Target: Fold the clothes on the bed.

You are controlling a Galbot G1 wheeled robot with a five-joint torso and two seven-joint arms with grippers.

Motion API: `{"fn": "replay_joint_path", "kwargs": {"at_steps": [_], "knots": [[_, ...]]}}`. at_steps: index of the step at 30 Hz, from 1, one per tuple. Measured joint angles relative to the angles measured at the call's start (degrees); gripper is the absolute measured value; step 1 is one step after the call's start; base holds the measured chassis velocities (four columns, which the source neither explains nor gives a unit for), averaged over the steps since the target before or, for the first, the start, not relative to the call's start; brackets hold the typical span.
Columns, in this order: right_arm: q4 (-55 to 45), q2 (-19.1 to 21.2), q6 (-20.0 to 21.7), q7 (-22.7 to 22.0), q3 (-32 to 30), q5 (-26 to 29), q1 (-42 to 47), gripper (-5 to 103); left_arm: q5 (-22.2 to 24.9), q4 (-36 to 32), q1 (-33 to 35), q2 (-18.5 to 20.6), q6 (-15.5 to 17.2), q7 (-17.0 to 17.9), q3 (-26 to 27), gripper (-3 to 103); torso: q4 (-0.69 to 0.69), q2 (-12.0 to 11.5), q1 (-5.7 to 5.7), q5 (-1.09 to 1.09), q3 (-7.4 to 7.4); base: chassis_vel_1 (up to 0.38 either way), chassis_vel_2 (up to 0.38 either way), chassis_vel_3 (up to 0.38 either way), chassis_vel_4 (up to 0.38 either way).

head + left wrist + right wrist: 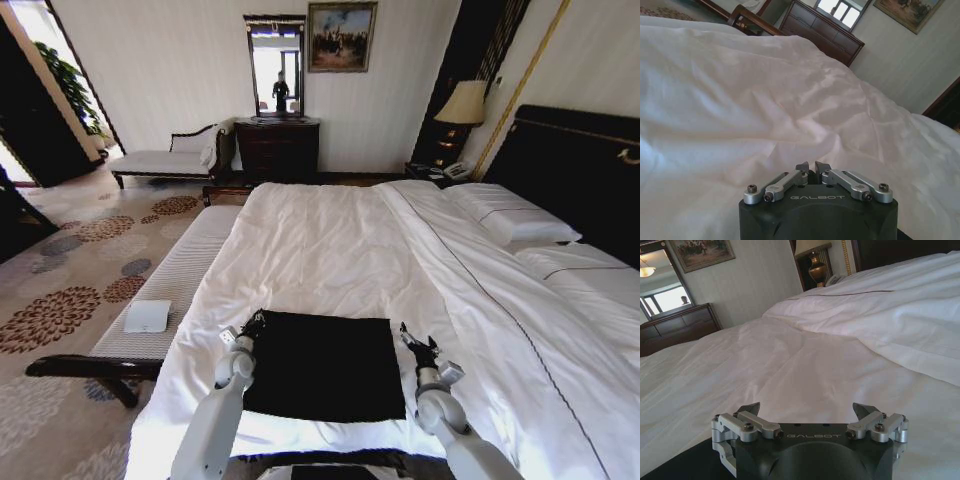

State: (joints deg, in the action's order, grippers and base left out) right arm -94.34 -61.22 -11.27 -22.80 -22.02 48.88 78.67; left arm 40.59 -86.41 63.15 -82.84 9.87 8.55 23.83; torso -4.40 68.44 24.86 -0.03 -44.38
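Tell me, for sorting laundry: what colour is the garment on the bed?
Black; the T-shirt shows best in the head view.

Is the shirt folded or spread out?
Folded: the shirt lies as a neat black rectangle, no sleeves showing, on the bed.

Plain black T-shirt, white bed, floral-patterned carpet, dark wooden dresser
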Motion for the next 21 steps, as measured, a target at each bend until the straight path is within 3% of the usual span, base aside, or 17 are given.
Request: {"fn": "replay_joint_path", "kwargs": {"at_steps": [11,18,20,21], "knots": [[0.2,-0.1,-0.2,0.7,-0.2,-1.0,0.8,100,-1.7,0.6,0.7,-0.9,0.1,-0.2,-0.3,12,0.00,0.0,0.00,-0.01,0.00,0.000,0.000,0.000,0.000],[-0.6,-0.4,-0.4,0.7,-0.5,-1.4,1.7,100,-1.7,1.2,0.2,-1.0,-0.1,-0.3,-0.1,44,0.00,0.0,0.00,-0.01,0.00,0.000,0.000,0.000,0.000],[-0.7,-0.5,-0.4,0.7,-0.5,-1.5,1.7,100,-1.7,1.4,0.1,-1.0,-0.1,-0.3,0.0,44,0.00,0.0,0.00,-0.01,0.00,0.000,0.000,0.000,0.000],[-0.7,-0.7,-0.4,0.6,-0.5,-1.7,1.8,100,-1.7,1.7,0.0,-1.0,-0.2,-0.3,0.0,49,0.00,0.0,0.00,-0.01,0.00,0.000,0.000,0.000,0.000]]}}
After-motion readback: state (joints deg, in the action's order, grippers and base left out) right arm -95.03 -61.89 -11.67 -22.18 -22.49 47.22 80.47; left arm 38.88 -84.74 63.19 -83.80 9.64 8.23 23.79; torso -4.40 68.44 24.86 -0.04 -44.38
